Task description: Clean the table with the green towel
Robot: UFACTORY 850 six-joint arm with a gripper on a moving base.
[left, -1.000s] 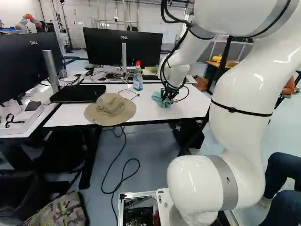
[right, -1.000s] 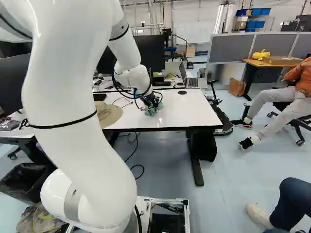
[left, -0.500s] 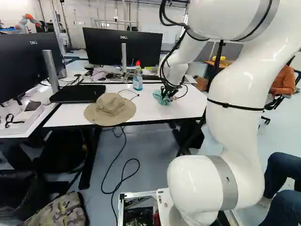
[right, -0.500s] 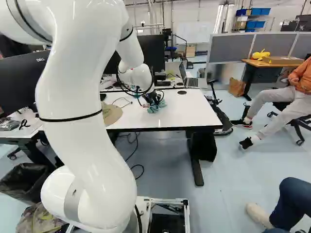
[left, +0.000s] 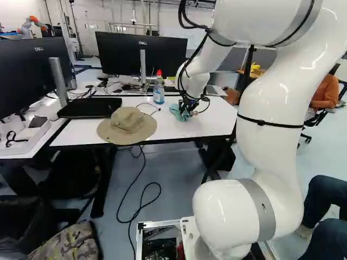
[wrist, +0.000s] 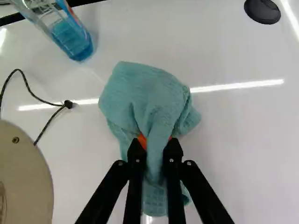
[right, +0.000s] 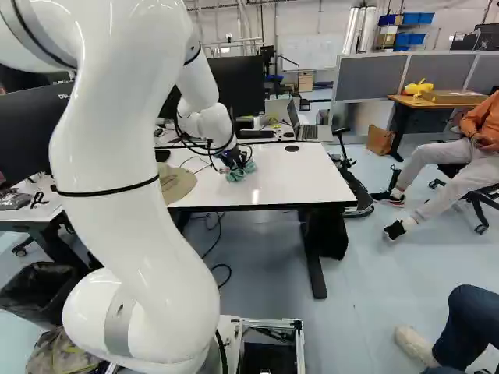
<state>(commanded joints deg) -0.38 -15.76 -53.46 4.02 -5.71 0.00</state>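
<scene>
Teal towel (wrist: 145, 95): bunched on the white tabletop (right: 312, 183), well back from the front edge, folds fanned out ahead of the gripper (left: 188, 110), a tail hanging back btwn and under the fingers.
Jaws: clamped on the towel from both sides, a thick fold pinched btwn the orange pads (wrist: 142, 141); black fingers slanted in from either side in the wrist view.
Arm: white, reached out over the tbl, wrist end low at the towel.
Spray bottle (left: 158, 93): upright, red top, blue liquid, near the towel but apart from it; coloured label on it, its print too small to tell.
Tan hat (left: 127, 125): brim down near the front edge, beside the gripper, apart from the towel. Black cord (wrist: 29, 87) w/ a toggle (wrist: 68, 104) btwn hat & towel.
Grommet (wrist: 262, 10): black, round, set in the top, on the opp. side of the towel from the hat.
Monitors: one (left: 142, 54) behind the bottle, w/ small pale print on its back; another (left: 32, 70) at the left of the left base view, w/ pale print too.
Laptop (right: 306, 131): open, past the tbl's back edge.
Bin (right: 35, 292): black, on the floor, left of the right base view.
</scene>
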